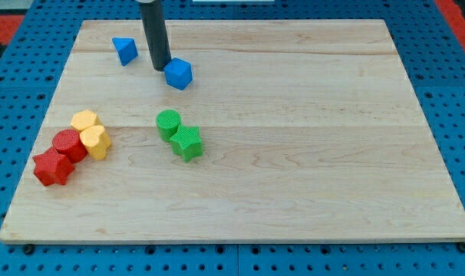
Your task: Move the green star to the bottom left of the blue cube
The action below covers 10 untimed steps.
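Camera view. Wooden tabletop (309, 153), pale boards, resting on a blue pegboard surface (447, 69).

Rod: straight, dark, entering from the top edge; my tip (162, 69) sits near the top-left corner, just left of the blue cube (179, 74), touching it or nearly so. No pincer is fitted, so no spread or pressed state can be told.

Blue cube: near the top edge, left of centre. Blue triangular block (125, 50): further left, close to the top-left corner, apart from the rod.

Green star (187, 142): left of centre on the tabletop, well below the blue cube and roughly under it. Green cylinder (168, 123): touching the star at its upper left.

Cluster by the left edge, towards the bottom-left corner: two yellow blocks (85, 120) and (96, 141), red cylinder (68, 144), red star (52, 167), all packed together.
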### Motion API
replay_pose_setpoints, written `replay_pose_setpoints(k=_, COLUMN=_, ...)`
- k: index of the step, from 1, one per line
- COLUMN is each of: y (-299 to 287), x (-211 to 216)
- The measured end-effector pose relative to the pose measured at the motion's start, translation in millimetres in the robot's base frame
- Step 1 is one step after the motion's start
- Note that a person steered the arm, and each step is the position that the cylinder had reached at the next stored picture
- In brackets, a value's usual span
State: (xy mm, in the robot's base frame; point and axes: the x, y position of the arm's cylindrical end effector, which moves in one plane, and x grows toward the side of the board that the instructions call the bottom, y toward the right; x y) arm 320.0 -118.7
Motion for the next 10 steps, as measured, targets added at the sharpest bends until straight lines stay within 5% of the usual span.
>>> replay_pose_setpoints(k=3, y=67, x=49)
replay_pose_setpoints(k=6, y=-20, x=124)
replay_pose_setpoints(k=8, y=-6, x=188)
replay_pose_setpoints(k=10, y=53, x=183)
